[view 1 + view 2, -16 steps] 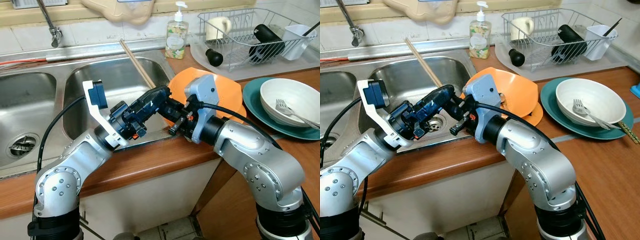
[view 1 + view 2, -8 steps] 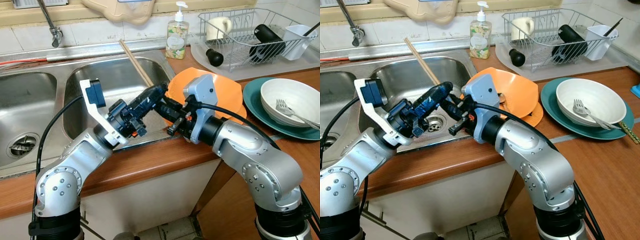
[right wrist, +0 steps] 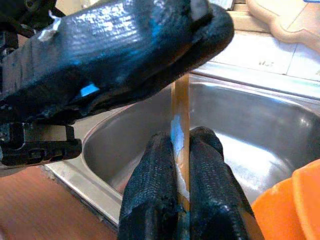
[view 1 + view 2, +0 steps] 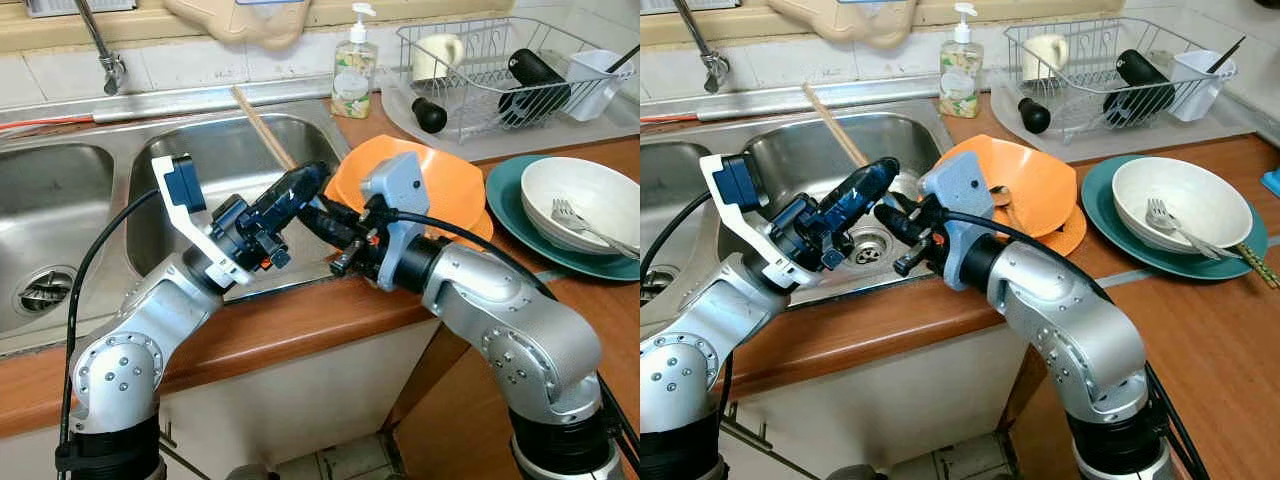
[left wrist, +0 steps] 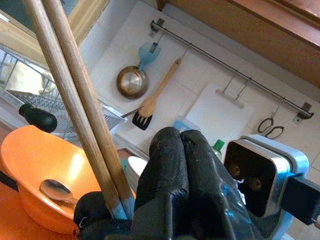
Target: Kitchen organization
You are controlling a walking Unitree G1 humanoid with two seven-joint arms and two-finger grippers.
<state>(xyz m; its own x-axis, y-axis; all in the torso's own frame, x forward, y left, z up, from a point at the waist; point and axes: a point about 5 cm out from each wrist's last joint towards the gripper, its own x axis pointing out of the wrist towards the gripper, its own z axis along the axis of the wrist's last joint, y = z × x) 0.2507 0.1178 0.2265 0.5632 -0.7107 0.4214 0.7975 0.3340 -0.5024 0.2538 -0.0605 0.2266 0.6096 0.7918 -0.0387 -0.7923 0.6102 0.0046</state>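
Landmark: steel sink (image 4: 215,160), right basin; all places given rel. to it.
Chopsticks (image 4: 262,128): a wooden pair, slanting up over the basin toward its back rim, lower end between the two grippers at the front right corner. In left wrist view the pair (image 5: 75,100) runs up beside the black fingers.
Right gripper (image 3: 181,175): above front right corner of sink, fingers pinching the chopsticks' lower part; stick w/ a pale blue mark sits between the two black pads.
Left gripper (image 4: 305,180): over the basin's front right part, tips touching or nearly touching the right gripper. Fingers pressed together in left wrist view; chopsticks pass along their side, cannot tell if they are gripped.
Orange bowl (image 4: 450,185): on the wood counter just right of sink, tilted, behind the right wrist; a metal spoon (image 5: 56,190) lies inside.
Teal plate (image 4: 510,205): further right of sink, w/ a white bowl (image 4: 585,200) on it and a fork (image 4: 580,222) in the bowl.
Soap bottle (image 4: 353,70): at back right corner of sink.
Dish rack (image 4: 500,65): right of soap bottle, well behind the orange bowl, holds a mug and dark items.
Tap (image 4: 100,45): at sink's back edge, left of the right basin.
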